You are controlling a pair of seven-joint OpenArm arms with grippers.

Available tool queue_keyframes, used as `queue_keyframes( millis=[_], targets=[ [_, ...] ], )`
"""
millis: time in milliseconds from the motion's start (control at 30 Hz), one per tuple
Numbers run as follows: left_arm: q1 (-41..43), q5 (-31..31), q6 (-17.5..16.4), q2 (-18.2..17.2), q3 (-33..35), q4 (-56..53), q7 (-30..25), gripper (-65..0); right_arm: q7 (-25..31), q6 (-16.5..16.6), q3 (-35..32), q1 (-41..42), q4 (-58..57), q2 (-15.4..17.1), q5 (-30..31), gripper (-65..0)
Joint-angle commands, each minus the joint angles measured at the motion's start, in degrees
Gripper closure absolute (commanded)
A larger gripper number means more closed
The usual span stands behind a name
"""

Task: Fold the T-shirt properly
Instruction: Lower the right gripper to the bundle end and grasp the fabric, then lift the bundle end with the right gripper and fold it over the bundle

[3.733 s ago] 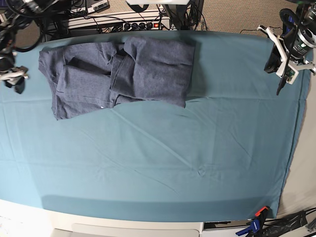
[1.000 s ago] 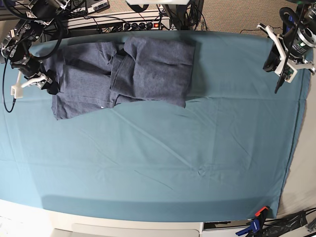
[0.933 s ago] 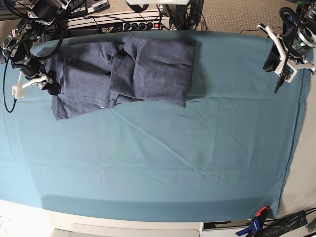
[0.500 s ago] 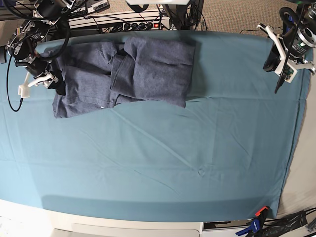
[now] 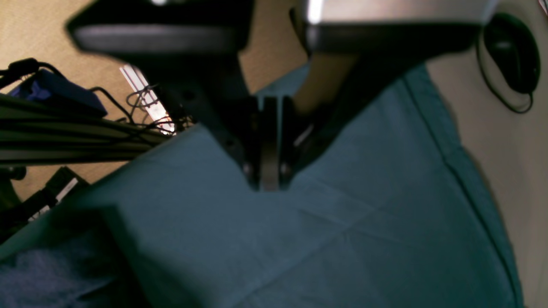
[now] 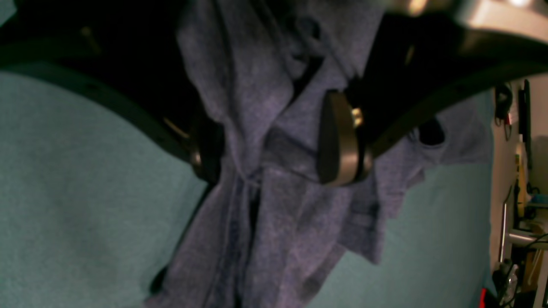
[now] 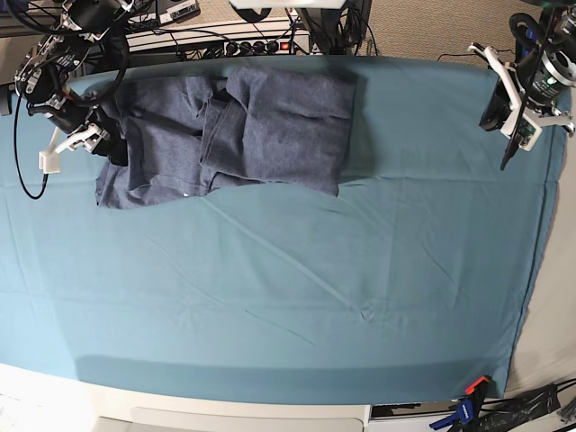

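Note:
The dark blue-grey T-shirt (image 7: 252, 126) lies crumpled at the far left of the teal table cloth (image 7: 315, 288), its right half folded over. My right gripper (image 7: 76, 144) is at the shirt's left edge. In the right wrist view its jaws stand wide open (image 6: 272, 149) with a bunched fold of the T-shirt (image 6: 265, 205) between the pads, which do not pinch it. My left gripper (image 7: 513, 121) hovers over the far right corner, away from the shirt. Its fingers (image 5: 269, 171) are shut together on nothing.
A power strip and cables (image 7: 225, 40) run behind the table's far edge. A clamp (image 7: 468, 400) grips the cloth at the near right corner. The cloth's right edge (image 5: 471, 179) drops off next to my left gripper.
My right gripper has moved right into the shirt's left edge, and the fabric there has bunched toward the middle. The left arm has stayed still.

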Motion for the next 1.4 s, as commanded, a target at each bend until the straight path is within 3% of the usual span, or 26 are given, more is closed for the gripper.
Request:
queue_keyframes(
  millis=[0, 133, 367, 567, 733, 1067, 1267, 1367],
  targets=[
    [0.20, -0.42, -0.04, -0.66, -0.48, 0.77, -1.22, 0.0, -0.17, 0.26, 0.11, 0.44, 0.74, 0.96, 0.98, -35.4],
    [0.20, -0.44, -0.04, -0.66, -0.48, 0.77, -1.22, 0.0, -0.15, 0.26, 0.11, 0.44, 0.74, 0.96, 0.98, -34.6],
    [0.20, -0.44, -0.04, -0.66, -0.48, 0.77, -1.22, 0.0, 0.11, 0.24, 0.11, 0.46, 0.76, 0.98, 1.01, -0.8],
    [0.22, -0.42, -0.02, -0.66, -0.48, 0.77, -1.20, 0.0, -1.60, 0.55, 0.11, 0.83, 1.25, 0.96, 6.82, 0.0],
    [0.20, -0.39, -0.02, -0.66, -0.48, 0.77, -1.20, 0.0, -1.98, 3.01, 0.11, 0.90, 7.85, 0.92, 14.60, 0.0],
    [0.20, 0.07, -0.02, -0.63, -0.48, 0.77, -1.22, 0.0, -1.98, 3.01, -1.07, -2.12, 25.00, 0.48, 12.76, 0.0],
    [0.20, 0.07, -0.02, -0.63, -0.48, 0.77, -1.22, 0.0, -1.98, 3.01, -10.01, -6.21, 25.94, 0.13, 12.28, 0.0],
    [0.20, 0.04, -0.02, -0.63, -0.48, 0.77, -1.22, 0.0, -1.98, 3.01, -15.21, -6.36, 25.94, -2.75, 11.13, 0.0]
  ],
)
